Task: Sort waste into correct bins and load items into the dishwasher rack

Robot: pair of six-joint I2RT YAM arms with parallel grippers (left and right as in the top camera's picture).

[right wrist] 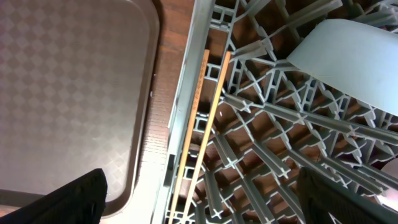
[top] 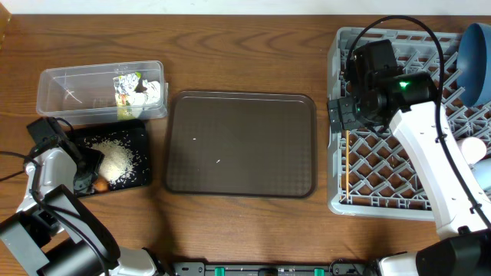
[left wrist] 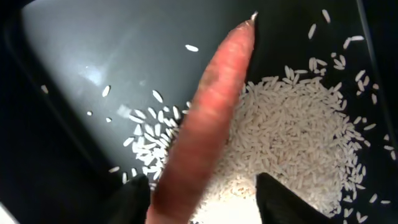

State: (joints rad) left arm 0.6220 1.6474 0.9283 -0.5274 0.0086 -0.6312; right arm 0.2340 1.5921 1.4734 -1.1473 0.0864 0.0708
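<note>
An orange carrot-like stick (left wrist: 205,118) lies on the black tray (left wrist: 93,62) next to a heap of rice (left wrist: 292,130). It sits between my left gripper's (left wrist: 205,186) fingers, against the left one, with a gap to the right one. The overhead view shows this gripper (top: 90,175) over the tray (top: 134,134). My right gripper (right wrist: 199,199) is open and empty above the wooden chopsticks (right wrist: 212,118), which lie along the left edge of the grey rack (right wrist: 267,124). The clear tub (top: 69,92) holds the printed wrapper (top: 126,88) and a paper wad (top: 155,92).
The dark brown serving tray (top: 242,146) lies between the bins and the rack (top: 383,201). A dark blue plate (top: 479,54) stands in the rack's far right. A pale bowl (top: 483,175) and a small cup (top: 472,147) sit at its right edge.
</note>
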